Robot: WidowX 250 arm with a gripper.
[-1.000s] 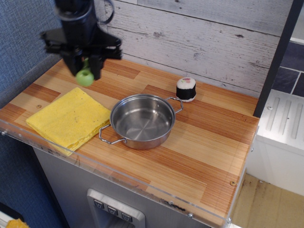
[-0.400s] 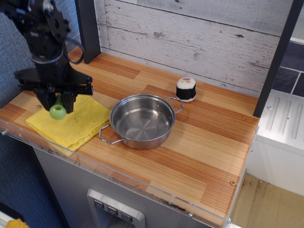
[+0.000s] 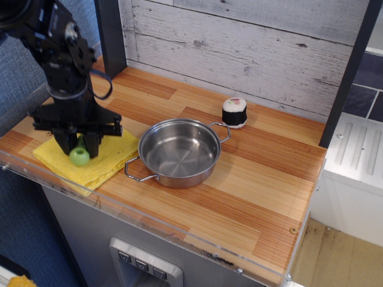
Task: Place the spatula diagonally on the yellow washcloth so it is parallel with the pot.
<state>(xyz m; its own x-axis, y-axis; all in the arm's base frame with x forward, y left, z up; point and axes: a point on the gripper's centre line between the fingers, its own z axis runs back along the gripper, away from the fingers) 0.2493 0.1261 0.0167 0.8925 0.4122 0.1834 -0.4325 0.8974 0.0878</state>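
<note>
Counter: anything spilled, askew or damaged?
Nothing stands out. The shiny round steel pot sits upright and empty, the black-and-white sushi roll stands near the wall, and the folded yellow washcloth lies flat under the gripper, which holds the lime-green-handled spatula.

The pot (image 3: 179, 152) crowds the yellow washcloth (image 3: 105, 160); counter (image 3: 251, 173) rightward lies open.

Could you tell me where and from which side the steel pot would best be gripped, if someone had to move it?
Probably at the rim of the pot, from straight above, one finger inside the wall and one outside. It stands upright, open and empty, so the thin edge is exposed all round. The far-right rim is clearest of the gripper over the yellow washcloth. The wire loop handles look too thin to pinch firmly.
</note>
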